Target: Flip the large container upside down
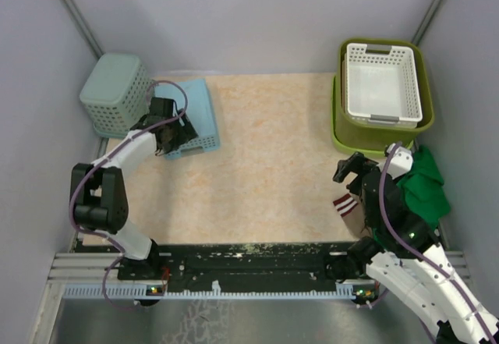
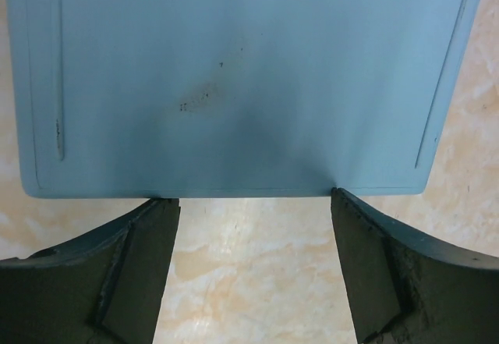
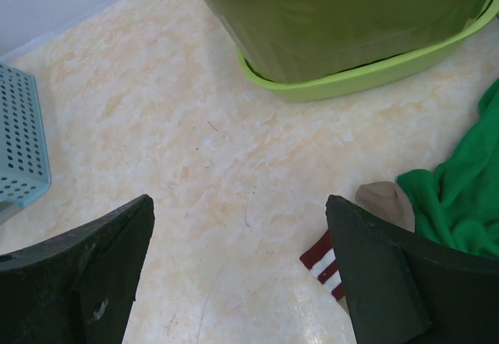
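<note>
White arm links, black joints, lilac cables, dark wedge-shaped fingers

Table (beige) carries large container, blue basket, cloth.

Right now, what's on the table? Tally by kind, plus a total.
Mint perforated basket: 1
Blue basket: 1
White basket: 1
Olive-green basket: 1
Lime-green large container: 1
Green cloth: 1
Striped sock: 1
Total: 7
</note>
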`<move>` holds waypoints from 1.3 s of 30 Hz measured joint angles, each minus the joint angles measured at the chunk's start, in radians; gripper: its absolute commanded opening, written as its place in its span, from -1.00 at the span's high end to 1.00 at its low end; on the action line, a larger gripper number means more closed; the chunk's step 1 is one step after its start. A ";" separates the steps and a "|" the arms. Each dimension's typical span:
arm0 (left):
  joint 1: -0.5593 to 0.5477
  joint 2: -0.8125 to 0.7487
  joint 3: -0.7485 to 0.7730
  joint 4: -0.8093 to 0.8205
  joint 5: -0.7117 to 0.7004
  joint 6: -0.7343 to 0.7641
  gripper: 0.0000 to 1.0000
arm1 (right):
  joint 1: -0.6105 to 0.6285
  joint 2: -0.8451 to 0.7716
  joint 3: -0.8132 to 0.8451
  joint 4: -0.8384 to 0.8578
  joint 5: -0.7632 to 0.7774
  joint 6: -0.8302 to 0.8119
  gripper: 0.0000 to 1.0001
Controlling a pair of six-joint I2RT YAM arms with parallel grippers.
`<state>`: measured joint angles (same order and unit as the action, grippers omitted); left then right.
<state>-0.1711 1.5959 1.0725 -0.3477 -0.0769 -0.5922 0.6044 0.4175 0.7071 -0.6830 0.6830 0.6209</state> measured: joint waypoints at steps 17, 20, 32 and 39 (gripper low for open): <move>0.115 0.220 0.354 -0.035 0.010 0.229 -0.82 | 0.000 -0.059 0.015 -0.094 0.032 0.019 -0.81; 0.114 0.219 0.427 -0.055 0.036 0.260 -0.80 | 0.000 -0.057 0.015 -0.094 0.032 0.019 -0.81; -0.247 0.137 0.356 -0.079 -0.008 0.275 -0.76 | 0.000 0.015 0.013 -0.025 -0.001 0.019 -0.81; -0.312 0.335 0.452 -0.081 -0.029 0.275 -0.76 | 0.000 0.068 0.013 0.009 -0.027 0.017 -0.81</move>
<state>-0.4835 1.9305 1.5246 -0.4286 -0.1062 -0.3176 0.6044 0.4854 0.7200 -0.6739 0.6563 0.6380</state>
